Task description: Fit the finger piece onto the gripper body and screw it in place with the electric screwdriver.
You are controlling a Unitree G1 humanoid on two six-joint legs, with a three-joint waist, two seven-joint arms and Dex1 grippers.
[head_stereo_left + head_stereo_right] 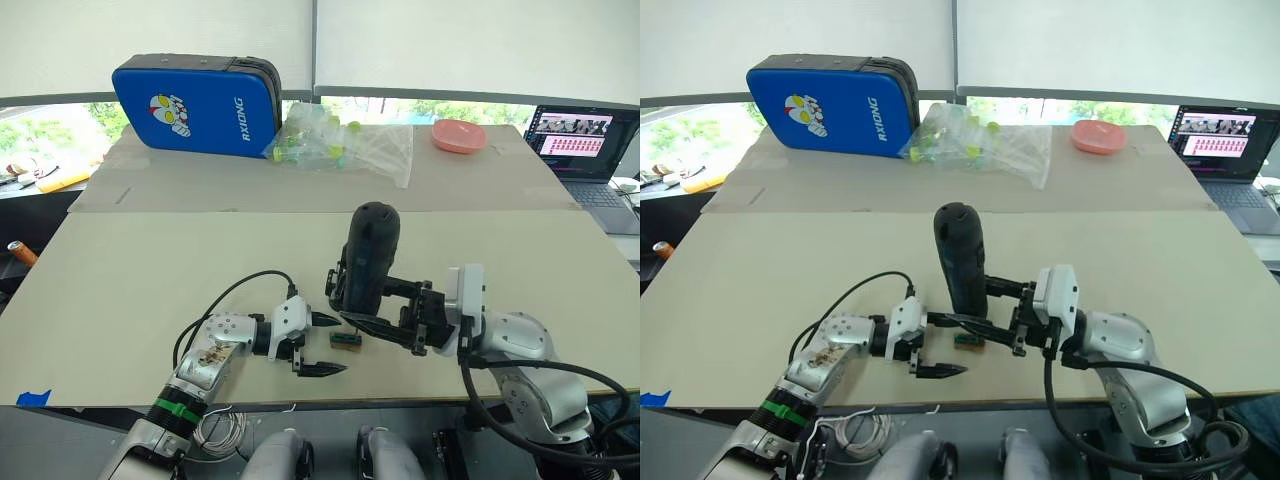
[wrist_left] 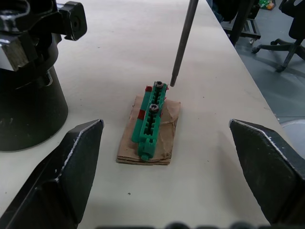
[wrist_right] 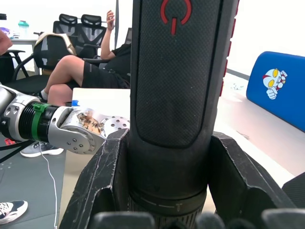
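My right gripper (image 1: 350, 305) is shut on the electric screwdriver (image 1: 370, 255), a thick black cylinder held nearly upright with its rounded end up. Its thin metal bit (image 2: 182, 43) points down, with the tip just beside a small green block (image 2: 151, 121) that lies on a brown pad. My left gripper (image 1: 322, 345) is open on either side of that block and holds nothing. A chunky black mechanical block (image 2: 28, 95) stands on the table next to the green block; I cannot tell whether it is the gripper body. The finger piece is out of view.
At the back of the table (image 1: 130, 290) stand a blue case (image 1: 195, 103), a clear plastic bag of green parts (image 1: 340, 145) and a pink dish (image 1: 459, 135). A laptop (image 1: 585, 140) sits at the far right. People sit on chairs (image 3: 86, 71) beyond the table.
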